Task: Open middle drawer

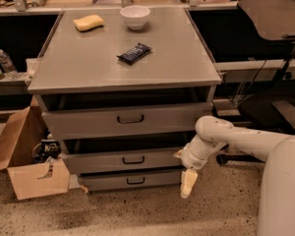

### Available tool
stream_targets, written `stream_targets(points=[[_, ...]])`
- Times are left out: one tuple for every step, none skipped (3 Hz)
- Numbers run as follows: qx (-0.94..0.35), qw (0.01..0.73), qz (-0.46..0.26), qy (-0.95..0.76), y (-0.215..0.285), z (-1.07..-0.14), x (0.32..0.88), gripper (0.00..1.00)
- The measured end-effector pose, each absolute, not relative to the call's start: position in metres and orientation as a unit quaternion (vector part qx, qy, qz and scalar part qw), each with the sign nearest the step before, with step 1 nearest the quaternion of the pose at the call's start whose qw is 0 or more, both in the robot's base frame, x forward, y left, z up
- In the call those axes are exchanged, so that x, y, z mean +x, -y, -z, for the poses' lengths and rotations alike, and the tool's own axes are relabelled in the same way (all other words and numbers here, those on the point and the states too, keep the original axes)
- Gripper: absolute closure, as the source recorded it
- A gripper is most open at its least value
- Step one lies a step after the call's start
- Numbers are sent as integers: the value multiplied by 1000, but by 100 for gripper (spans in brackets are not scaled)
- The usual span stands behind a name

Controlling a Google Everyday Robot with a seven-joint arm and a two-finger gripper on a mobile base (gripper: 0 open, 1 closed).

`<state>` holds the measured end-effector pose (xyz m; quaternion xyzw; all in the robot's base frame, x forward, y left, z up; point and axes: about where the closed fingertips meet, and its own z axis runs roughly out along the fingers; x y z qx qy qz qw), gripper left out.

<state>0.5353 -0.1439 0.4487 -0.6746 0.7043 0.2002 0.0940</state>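
Cabinet [206, 90] of grey metal stands centre scene with three drawers stacked in its near face. The middle drawer [101, 162] sits between the tall top drawer [78, 123] and the low bottom drawer [108, 182]. A dark gap shows above its front.

Handling, as judged: a stiff metal drawer on slides, likely moderate in weight, and it should travel straight toward the near side. Its flat front looks smooth and offers no purchase. The only sound hold is the small dark loop handle [133, 160] at centre, taken from the front and pulled level.

The gripper [188, 183] hangs pointing at the floor just off the cabinet's near right corner, level with the bottom drawer and well right of the handle. It has hold of nothing visible. It is fully open.

Count: three drawers, three loop handles, one gripper. On the worktop [88, 68]: one yellow sponge [88, 22], one white bowl [135, 16], one dark packet [134, 52]. One cardboard box [29, 176] lies on the floor to the left.
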Motion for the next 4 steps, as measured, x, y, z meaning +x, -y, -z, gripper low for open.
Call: stream_targets(points=[[-675, 98, -196, -705, 145, -450, 537, 0], [-676, 130, -157, -708, 151, -461, 549, 0], [-676, 162, -88, -713, 164, -481, 561, 0], [-674, 148, -38, -722, 166, -477, 578, 0]])
